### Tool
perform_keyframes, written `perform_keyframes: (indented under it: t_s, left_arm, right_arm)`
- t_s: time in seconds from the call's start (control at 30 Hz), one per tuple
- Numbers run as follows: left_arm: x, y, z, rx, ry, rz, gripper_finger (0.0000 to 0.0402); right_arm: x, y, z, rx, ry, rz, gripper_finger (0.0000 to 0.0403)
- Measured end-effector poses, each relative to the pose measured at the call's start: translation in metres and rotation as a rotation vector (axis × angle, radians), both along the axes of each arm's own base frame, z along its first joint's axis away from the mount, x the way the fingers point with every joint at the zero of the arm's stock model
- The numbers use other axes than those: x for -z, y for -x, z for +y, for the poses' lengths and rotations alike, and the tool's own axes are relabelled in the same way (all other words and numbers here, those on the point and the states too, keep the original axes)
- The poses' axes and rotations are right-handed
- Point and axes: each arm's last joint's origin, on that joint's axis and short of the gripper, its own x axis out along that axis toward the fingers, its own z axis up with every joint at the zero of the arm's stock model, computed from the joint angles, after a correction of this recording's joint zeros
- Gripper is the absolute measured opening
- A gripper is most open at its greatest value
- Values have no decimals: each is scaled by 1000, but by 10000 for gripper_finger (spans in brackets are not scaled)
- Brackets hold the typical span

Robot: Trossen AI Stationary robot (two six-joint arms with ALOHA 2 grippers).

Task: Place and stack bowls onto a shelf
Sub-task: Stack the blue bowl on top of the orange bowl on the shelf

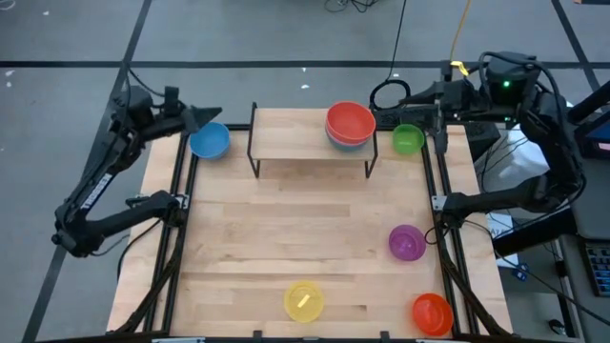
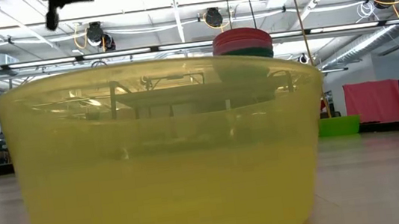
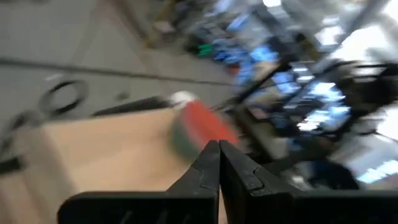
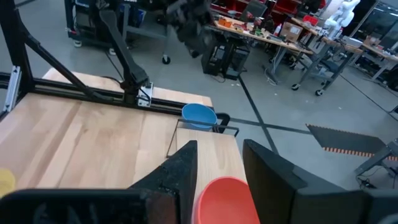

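Red bowl (image 1: pixel 350 121) topping stack on shelf (image 1: pixel 286 138), left fingers (image 3: pixel 219 163) closed empty, right fingers (image 4: pixel 186 163) open.

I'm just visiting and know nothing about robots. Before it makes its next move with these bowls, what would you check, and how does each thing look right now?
1. Left gripper free: ok, its fingers are shut with nothing between them, raised near the blue bowl.
2. Right gripper ready: ok, its fingers are open and hold nothing, near the shelf's right end.
3. Stack steady on the shelf: ok, red bowl on top, sitting level.
4. Room on the shelf: ok, left part bare.
5. Bowls all shelved: not ok, blue, green, purple, yellow and orange are off it.
6. How many bowls are in the stack: cannot tell.
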Motion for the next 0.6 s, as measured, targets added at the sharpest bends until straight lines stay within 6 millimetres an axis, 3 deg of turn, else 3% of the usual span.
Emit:
perform_keyframes:
  t_s: [0.37, 0.6]
  left_arm:
    - [45, 9, -21, -167, 413, 364, 3]
    - [60, 10, -30, -194, 548, 531, 3]
  right_arm:
    - [-1, 3, 2, 1, -2, -9, 123]
    - [-1, 3, 2, 1, -2, -9, 123]
